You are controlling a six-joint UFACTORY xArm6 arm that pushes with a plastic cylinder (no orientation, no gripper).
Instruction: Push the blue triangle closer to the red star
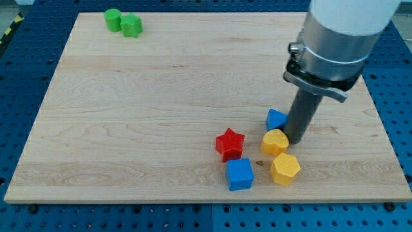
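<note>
No claw here: my tip (pixel 296 139) touches the blue triangle (pixel 276 118), right of the red star (pixel 230 144).

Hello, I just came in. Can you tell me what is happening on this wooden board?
A robot arm ending in a dark rod is pushing small blocks on a wooden board. My tip is at the right side of the blue triangle, just right of a yellow block. The red star lies a little to the view's left, apart from the triangle. A blue cube and a second yellow block sit below, and two green blocks rest at the view's top left.
</note>
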